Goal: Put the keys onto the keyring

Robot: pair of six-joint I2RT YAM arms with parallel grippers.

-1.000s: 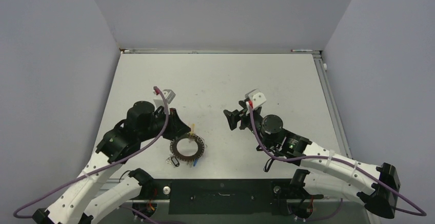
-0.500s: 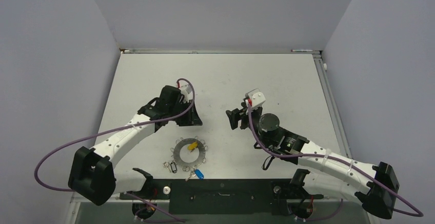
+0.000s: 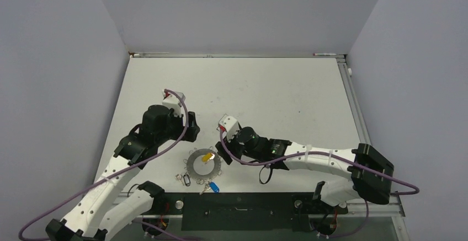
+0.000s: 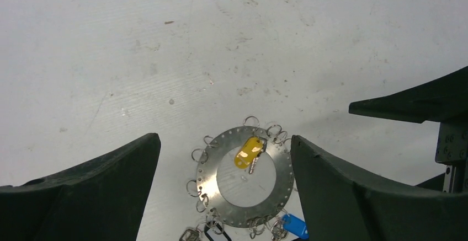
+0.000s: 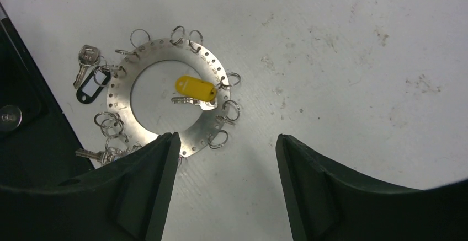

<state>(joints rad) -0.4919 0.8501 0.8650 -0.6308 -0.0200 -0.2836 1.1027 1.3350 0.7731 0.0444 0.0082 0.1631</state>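
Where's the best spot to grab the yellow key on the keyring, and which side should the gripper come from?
Probably by its yellow head, coming straight down from above and closing across the head's short width. The yellow key lies flat, partly on the keyring, so a sideways approach finds no gap beneath it. The head is also broader than the thin blade.

The left wrist view's lower edge cuts off part of the blue-headed key (image 4: 296,227) and most of the dark-rimmed key (image 4: 212,232). In the right wrist view one finger (image 5: 144,188) of the right pincer (image 5: 224,137) covers the keyring's lowest stretch and the end of a bunch of silver keys (image 5: 99,154). From above, the yellow-headed key (image 3: 207,156) is too small to tell whether it hangs on a loop or merely lies on the keyring.
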